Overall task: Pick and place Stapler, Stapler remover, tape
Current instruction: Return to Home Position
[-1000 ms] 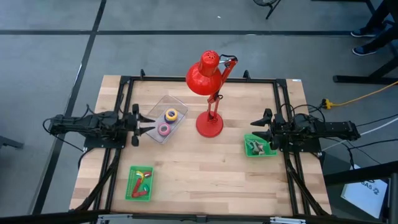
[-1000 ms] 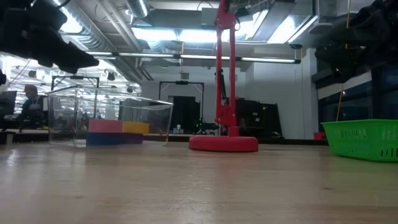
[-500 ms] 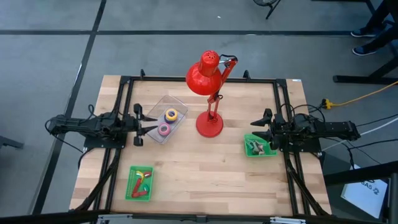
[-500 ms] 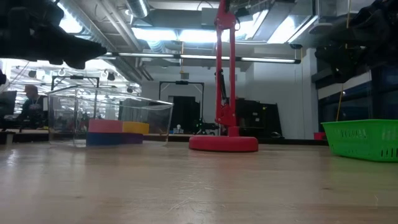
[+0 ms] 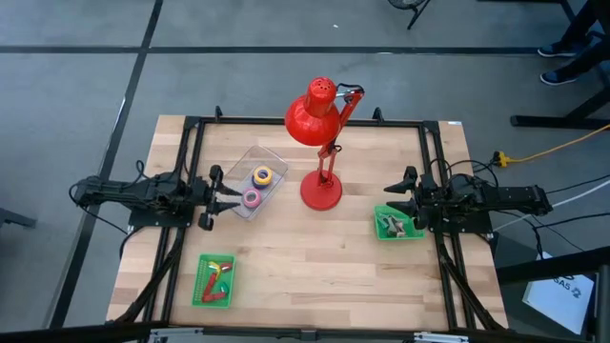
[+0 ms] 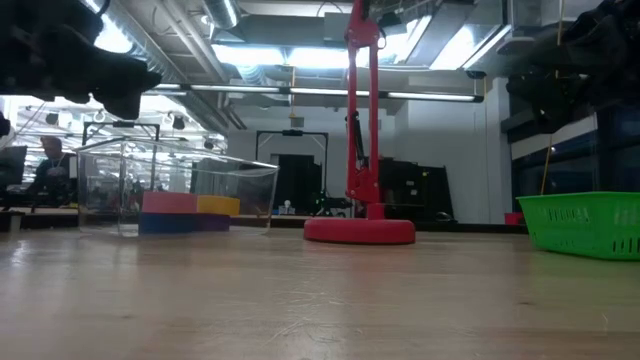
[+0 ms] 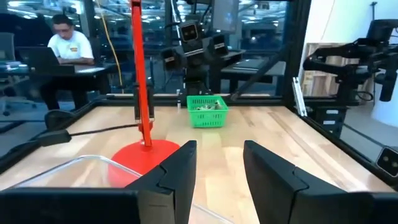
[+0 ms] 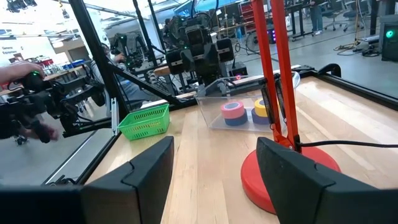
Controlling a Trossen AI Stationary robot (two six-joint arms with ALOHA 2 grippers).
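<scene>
Though small, ring-shaped tape (image 5: 262, 175), clear box (image 5: 245, 166).

Red lamp (image 5: 321, 190), green basket (image 5: 199, 286) (yellow tape (image 5: 262, 175))

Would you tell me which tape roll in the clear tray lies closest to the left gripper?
The pink roll, right in front of the left gripper; the yellow roll sits beyond it, farther along the clear tray.

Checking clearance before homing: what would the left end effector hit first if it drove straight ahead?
Most likely the red lamp beyond the clear container holding tape rolls, just ahead of the left end effector.
</scene>
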